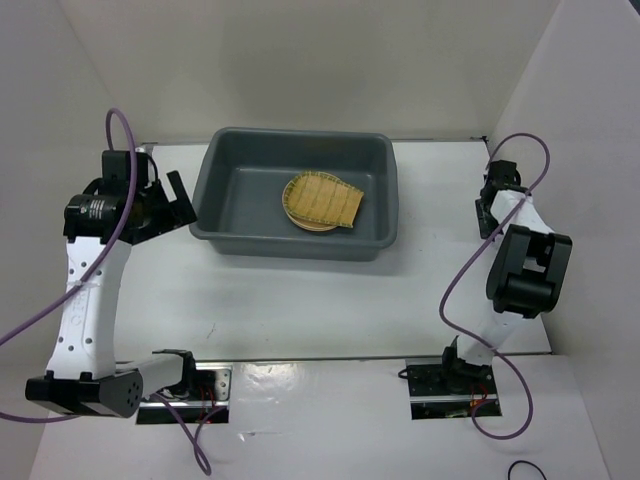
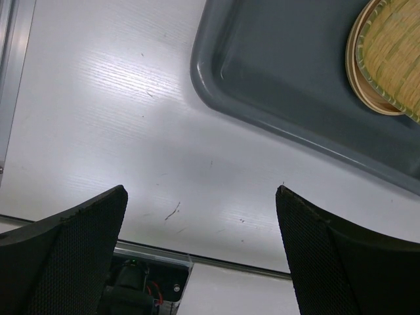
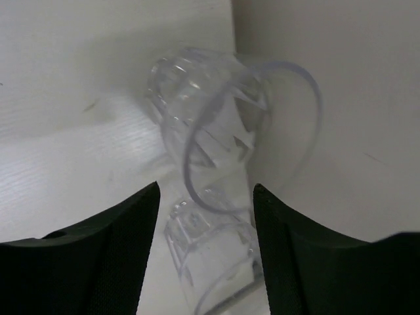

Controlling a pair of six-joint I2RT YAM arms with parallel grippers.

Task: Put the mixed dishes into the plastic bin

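Note:
The dark grey plastic bin (image 1: 215, 195) stands at the back centre. Inside it a yellow-green fan-shaped dish (image 1: 328, 200) lies on a tan-orange plate (image 1: 295, 212). In the left wrist view I see a corner of the bin (image 2: 275, 79), the plate's rim (image 2: 359, 88) and the dish (image 2: 394, 46). My left gripper (image 1: 178, 205) (image 2: 201, 190) is open and empty over the table, just left of the bin. My right gripper (image 1: 487, 205) (image 3: 205, 190) is open by the right wall. Its fingers stand either side of a clear glass cup (image 3: 210, 256) standing upright. A second clear cup (image 3: 197, 111) stands just beyond it.
The white side wall (image 3: 341, 98) stands right against the cups. White walls enclose the table on three sides. Purple cables (image 1: 460, 280) loop from both arms. The left arm's base mount (image 2: 141, 282) shows under the left gripper.

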